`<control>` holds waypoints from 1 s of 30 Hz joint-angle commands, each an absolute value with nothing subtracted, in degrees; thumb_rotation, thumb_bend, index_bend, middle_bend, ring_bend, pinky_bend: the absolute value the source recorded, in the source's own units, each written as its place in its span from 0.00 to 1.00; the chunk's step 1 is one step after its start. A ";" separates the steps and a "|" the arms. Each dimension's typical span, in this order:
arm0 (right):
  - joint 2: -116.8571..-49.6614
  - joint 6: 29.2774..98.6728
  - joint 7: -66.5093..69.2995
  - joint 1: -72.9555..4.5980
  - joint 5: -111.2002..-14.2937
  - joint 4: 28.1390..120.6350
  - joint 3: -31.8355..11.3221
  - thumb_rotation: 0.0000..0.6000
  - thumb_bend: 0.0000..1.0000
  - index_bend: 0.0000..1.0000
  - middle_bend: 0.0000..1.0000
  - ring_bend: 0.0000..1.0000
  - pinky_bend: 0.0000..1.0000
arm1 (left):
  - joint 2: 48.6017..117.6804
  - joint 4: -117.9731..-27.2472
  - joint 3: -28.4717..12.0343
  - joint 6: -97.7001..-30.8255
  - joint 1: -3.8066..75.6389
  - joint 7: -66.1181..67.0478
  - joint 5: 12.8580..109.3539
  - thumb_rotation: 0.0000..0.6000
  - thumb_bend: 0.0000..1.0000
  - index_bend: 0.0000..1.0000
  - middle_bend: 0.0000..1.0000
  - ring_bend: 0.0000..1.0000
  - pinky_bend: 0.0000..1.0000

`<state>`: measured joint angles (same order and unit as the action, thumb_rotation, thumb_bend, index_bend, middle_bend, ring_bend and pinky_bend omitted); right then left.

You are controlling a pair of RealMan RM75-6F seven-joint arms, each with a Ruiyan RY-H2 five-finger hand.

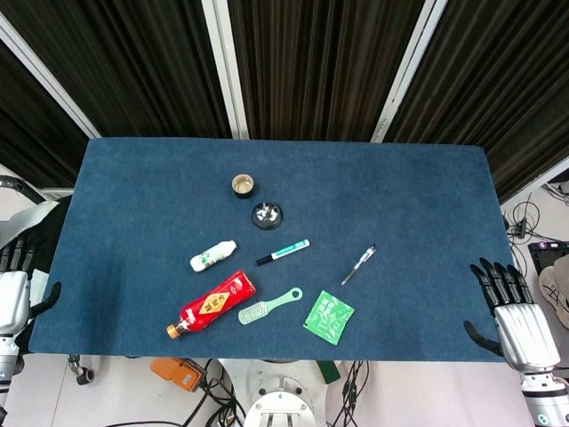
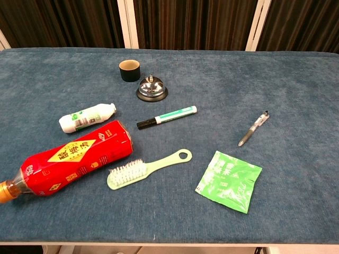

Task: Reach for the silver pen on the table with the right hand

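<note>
The silver pen (image 1: 358, 265) lies on the blue table cloth right of centre, slanted with its dark clip end pointing up and right; the chest view shows the pen (image 2: 253, 128) too. My right hand (image 1: 514, 318) hovers at the table's right front corner, fingers straight and apart, holding nothing, well to the right of the pen. My left hand (image 1: 14, 289) hangs off the table's left edge, fingers apart and empty. Neither hand appears in the chest view.
A green packet (image 1: 328, 318) lies just in front of the pen. Left of it are a green brush (image 1: 269, 306), a red bottle (image 1: 212, 305), a small white bottle (image 1: 213, 256), a marker (image 1: 283, 252), a silver bell (image 1: 266, 214) and a dark cup (image 1: 244, 186).
</note>
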<state>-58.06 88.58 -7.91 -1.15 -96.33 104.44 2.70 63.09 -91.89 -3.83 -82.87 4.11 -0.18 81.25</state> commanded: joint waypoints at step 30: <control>-66.40 53.08 -8.36 -28.07 -84.37 91.28 -8.87 1.00 0.42 0.37 0.08 0.05 0.00 | 62.80 -93.65 -4.42 -81.85 4.17 2.13 77.44 1.00 0.31 0.14 0.00 0.04 0.14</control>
